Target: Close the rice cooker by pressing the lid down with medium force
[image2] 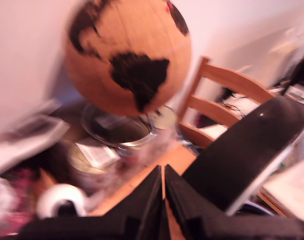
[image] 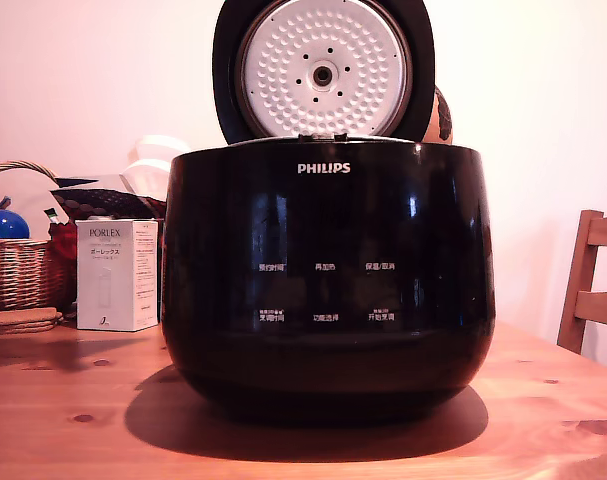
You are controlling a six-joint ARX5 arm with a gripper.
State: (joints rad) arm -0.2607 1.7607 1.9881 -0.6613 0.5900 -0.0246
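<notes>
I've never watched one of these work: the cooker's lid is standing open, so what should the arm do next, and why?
Probably bring the tool over the raised lid's top edge. The lid stands upright behind the rice cooker, its dimpled plate facing forward. In the wrist view the tool's fingers look nearly shut beside the lid's edge, touching nothing.

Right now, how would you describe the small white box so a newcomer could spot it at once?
Start at the big black rice cooker on the wooden table. Just off its side, toward the exterior view's left, stands the white box, upright, in front of a wicker basket. It is the only white, straight-edged carton there, printed "PORLEX" near its top.
</notes>
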